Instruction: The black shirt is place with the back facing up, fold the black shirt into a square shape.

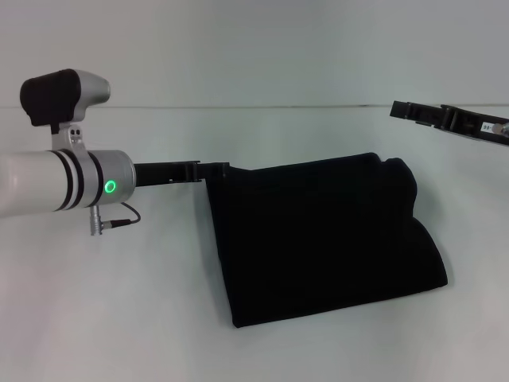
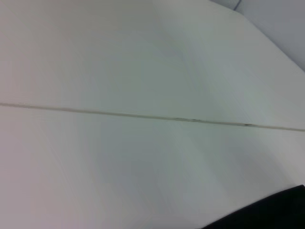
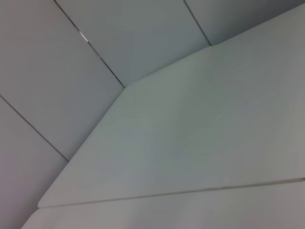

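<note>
Head view: the black shirt is shown lying on the white table, already folded into a compact, roughly four-sided bundle set toward the table's right half, with its right side bunched into soft rolls. The left gripper is extended from the left arm to the bundle's far left corner, where it meets the cloth; whether its fingers are closed on the fabric cannot be told. The right gripper is held in the air beyond the far right corner, apart from the shirt, and the state of its fingers cannot be told either.

Left wrist view: bare table is shown, crossed by a thin seam, with a dark wedge of the shirt at one corner.

Right wrist view: only table and wall panels are seen.

The shirt is judged light, limp and non-slippery; hold is best taken at corners or along a folded edge.
</note>
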